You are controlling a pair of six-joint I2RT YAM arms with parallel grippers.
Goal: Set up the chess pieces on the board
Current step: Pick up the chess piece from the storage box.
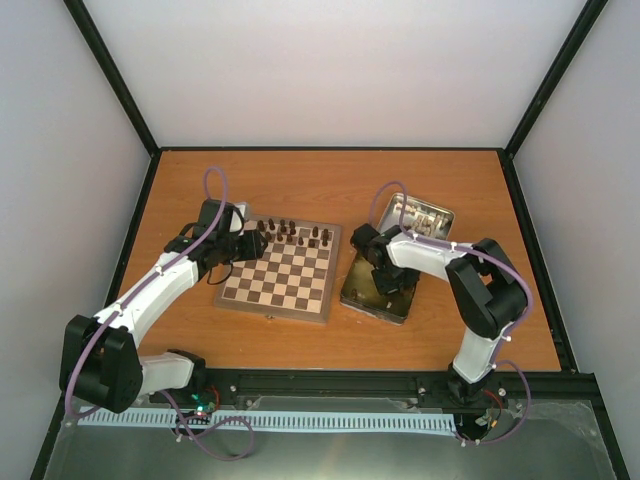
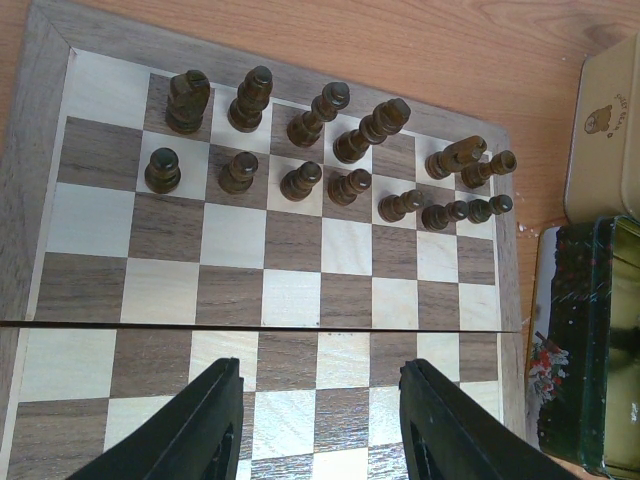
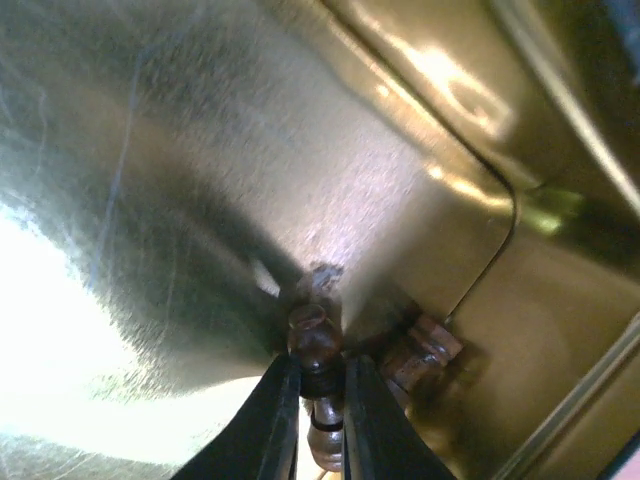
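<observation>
The board [image 1: 262, 288] lies mid-table, and dark chess pieces [image 1: 290, 233] stand in two rows along its far edge. In the left wrist view those dark pieces [image 2: 300, 180] stand in the far two rows of the board [image 2: 290, 300]. My left gripper [image 2: 320, 430] hangs open over bare squares with nothing between its fingers. It sits at the board's far left corner [image 1: 238, 243]. My right gripper [image 3: 322, 400] is down inside a gold-lined tin [image 3: 200, 150], shut on a dark brown chess piece [image 3: 316, 340]. A second dark piece [image 3: 420, 352] lies just to its right.
The open gold-lined tin [image 1: 362, 300] sits right of the board with the right gripper [image 1: 385, 280] in it. Behind it stands a second tin [image 1: 443, 215] holding pale pieces. Both tins show at the right edge of the left wrist view [image 2: 580, 350].
</observation>
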